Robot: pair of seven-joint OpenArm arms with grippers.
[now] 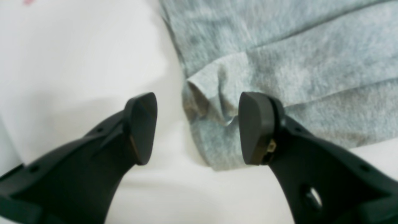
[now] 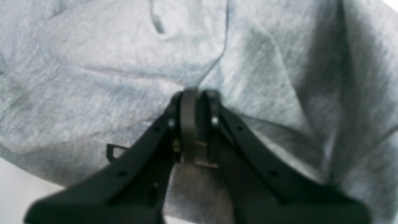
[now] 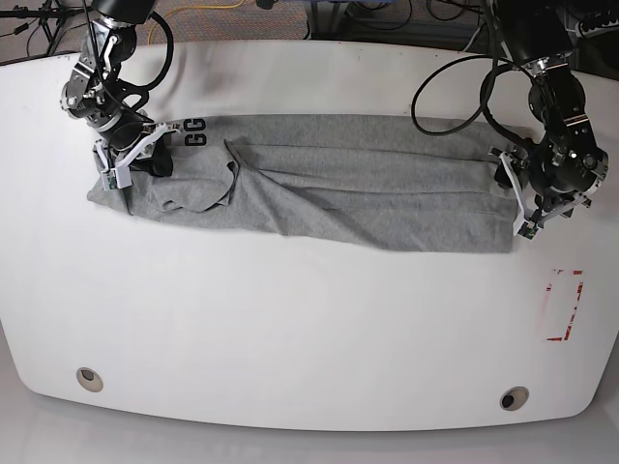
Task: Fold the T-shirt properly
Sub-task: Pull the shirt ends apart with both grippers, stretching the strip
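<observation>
Two grippers work the grey T-shirt [image 3: 338,179] on the white table [image 3: 290,319]. At nine o'clock, the right gripper [image 2: 196,93] pinches cloth. At three o'clock, the left gripper [image 1: 197,127] gapes wide at the hem.

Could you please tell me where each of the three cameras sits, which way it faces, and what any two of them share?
Left wrist: sits behind the left tool, looking along its parted fingers at a turned-up corner of the T-shirt on the table.
Right wrist: sits behind the right tool, looking along its shut fingers, clamped on grey cloth that fills the view.
Base: sits high, looking down at the whole table, shirt and both arms.
Shared: base and left wrist both show the shirt's end by the left tool.
</observation>
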